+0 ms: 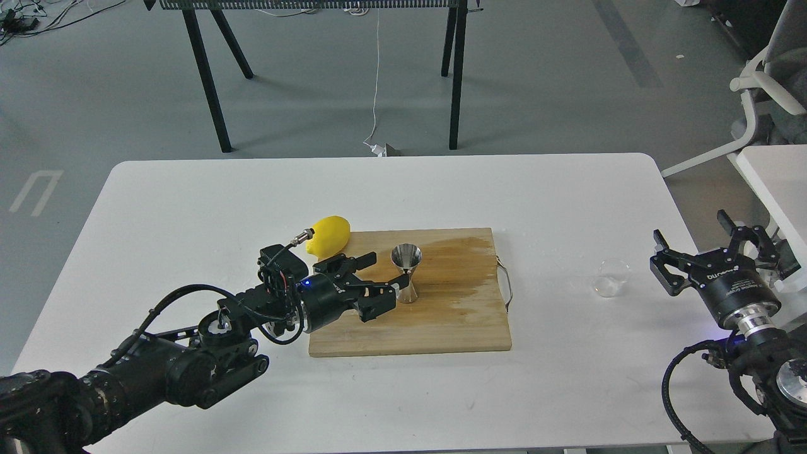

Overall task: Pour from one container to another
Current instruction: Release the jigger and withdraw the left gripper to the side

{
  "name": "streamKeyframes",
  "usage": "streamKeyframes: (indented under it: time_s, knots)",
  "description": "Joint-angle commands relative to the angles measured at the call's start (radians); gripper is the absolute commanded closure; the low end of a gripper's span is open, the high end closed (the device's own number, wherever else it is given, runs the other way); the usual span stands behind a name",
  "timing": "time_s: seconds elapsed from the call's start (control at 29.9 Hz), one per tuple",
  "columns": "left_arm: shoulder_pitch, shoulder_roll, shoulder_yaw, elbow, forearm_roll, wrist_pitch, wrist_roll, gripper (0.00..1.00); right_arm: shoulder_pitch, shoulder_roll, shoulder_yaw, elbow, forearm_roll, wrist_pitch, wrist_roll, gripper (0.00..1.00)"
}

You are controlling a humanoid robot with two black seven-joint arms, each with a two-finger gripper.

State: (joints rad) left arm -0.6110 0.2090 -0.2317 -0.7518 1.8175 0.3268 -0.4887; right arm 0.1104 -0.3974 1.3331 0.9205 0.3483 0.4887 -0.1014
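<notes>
Glass cup [613,278], clear and faint against the white table [189,202], sits beside the open right gripper [693,249]. Open left gripper [383,276] flanks the shiny hourglass jigger [406,273] on the wooden board [441,315], partly hiding the lemon [329,235].

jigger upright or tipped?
Upright. The jigger stands on the cutting board, one cone's open mouth facing up, the narrow waist below it, just beyond the left gripper's fingertips.

Open tabletop [555,353] lies between the board [441,315] and the glass cup [613,278], nothing standing there. On the board, the jigger [406,272] has bare wood to its right; the left gripper [384,277] crowds its left side, and the lemon [328,236] blocks the back-left corner.
</notes>
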Motion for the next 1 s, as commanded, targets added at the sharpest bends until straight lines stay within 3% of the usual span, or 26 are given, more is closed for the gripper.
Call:
streamKeyframes:
  time_s: [0.0,0.13,0.4,0.57,0.74,0.87,0.97]
  knots:
    - [0.004,0.024,0.0,-0.018,-0.001,0.009,0.0,0.09,-0.001,0.0,0.0,0.0,0.0,0.0,0.0,0.01]
    - [0.026,0.076,-0.001,-0.069,-0.004,0.014,0.0,0.09,0.0,0.0,0.0,0.001,0.0,0.0,0.0,0.01]
    - [0.068,0.276,-0.018,-0.282,-0.159,0.002,0.0,0.09,-0.014,-0.014,0.011,0.06,0.001,0.0,-0.003,0.01]
    - [0.082,0.372,-0.021,-0.388,-0.36,-0.093,0.0,0.09,-0.058,-0.017,0.035,0.133,0.009,0.0,-0.009,0.01]
    - [0.082,0.429,-0.06,-0.458,-0.596,-0.276,0.0,0.08,-0.168,-0.032,0.096,0.282,0.015,0.0,-0.012,0.01]
    - [0.097,0.431,-0.197,-0.457,-0.748,-0.516,0.0,0.08,-0.256,-0.032,0.126,0.374,0.024,-0.044,-0.015,0.01]
    - [0.103,0.432,-0.306,-0.443,-0.851,-0.743,0.0,0.08,-0.307,-0.046,0.126,0.397,0.052,-0.055,-0.015,0.01]
